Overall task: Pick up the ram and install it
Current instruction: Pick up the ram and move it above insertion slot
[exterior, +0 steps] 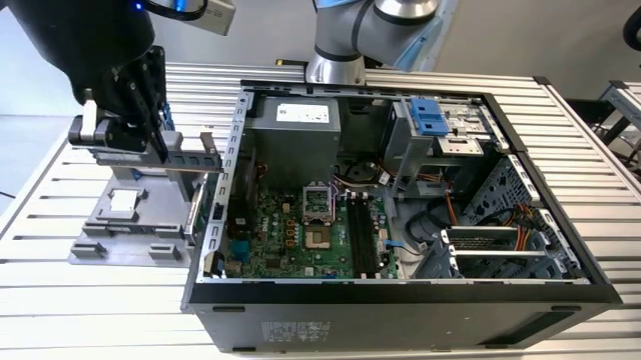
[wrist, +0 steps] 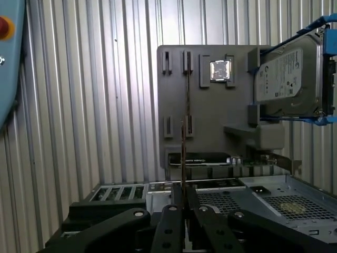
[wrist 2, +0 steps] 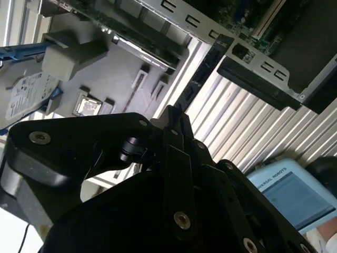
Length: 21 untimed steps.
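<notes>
1. Pincer point(exterior: 155, 150): black, hanging over the table at the exterior view's left, outside the case. Its fingers point(wrist: 172, 216) are pinched narrow on the ram point(exterior: 191, 162), a bluish-grey strip that sticks out level toward the case wall. In the first wrist view the ram point(wrist: 183, 153) shows edge-on, a thin line rising from between the closed fingers.
2. Table point(exterior: 591, 135): slatted metal, carrying everything else.
3. Case point(exterior: 401, 315): a black tower lying on its side with the open side up, in the middle of the table.
4. Arm base point(exterior: 341, 45): silver and grey, standing just behind the case.
5. Motherboard point(exterior: 290, 232): green, flat on the case floor. Its long black slots point(exterior: 362, 240) run front to back, well apart from the ram.
6. Tray point(exterior: 105, 225): a grey fixture on the table, just beside the case at the exterior view's left. The ram is held above it, clear of its surface.
7. Hard drive point(wrist: 287, 74): silver, standing on edge in a blue bracket point(wrist: 329, 47) at one end of the tray.
8. Clips point(wrist: 176, 63): narrow uprights on the tray. In the first wrist view the ram's edge lines up roughly with them.
9. Chip point(wrist: 220, 70): small, square and silver, seated in a tray recess between the clips and the hard drive.
</notes>
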Each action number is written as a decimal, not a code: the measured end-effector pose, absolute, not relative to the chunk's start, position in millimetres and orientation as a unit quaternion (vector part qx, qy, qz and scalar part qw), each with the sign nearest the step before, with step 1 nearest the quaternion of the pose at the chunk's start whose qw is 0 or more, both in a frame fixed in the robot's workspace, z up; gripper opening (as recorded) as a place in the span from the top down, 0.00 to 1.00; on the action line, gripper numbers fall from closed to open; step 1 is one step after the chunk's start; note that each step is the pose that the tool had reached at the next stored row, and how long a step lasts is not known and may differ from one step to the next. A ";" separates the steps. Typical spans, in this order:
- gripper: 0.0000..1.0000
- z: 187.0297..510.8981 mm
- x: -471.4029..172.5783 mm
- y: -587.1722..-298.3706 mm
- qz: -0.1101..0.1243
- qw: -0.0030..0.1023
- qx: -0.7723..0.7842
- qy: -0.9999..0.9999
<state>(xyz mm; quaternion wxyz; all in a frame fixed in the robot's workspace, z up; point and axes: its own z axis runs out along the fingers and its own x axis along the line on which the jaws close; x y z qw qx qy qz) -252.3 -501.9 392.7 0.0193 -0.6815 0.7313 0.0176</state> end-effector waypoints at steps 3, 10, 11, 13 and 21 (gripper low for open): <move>1.00 392.7 -244.2 -501.9 0.018 0.019 -0.681 0.731; 1.00 392.8 -225.9 -501.9 0.018 0.019 -0.682 0.731; 1.00 392.8 -223.3 -501.9 0.018 0.019 -0.681 0.731; 1.00 392.7 -218.0 -502.0 0.018 0.019 -0.682 0.731; 1.00 392.7 -198.2 -501.9 0.018 0.019 -0.682 0.731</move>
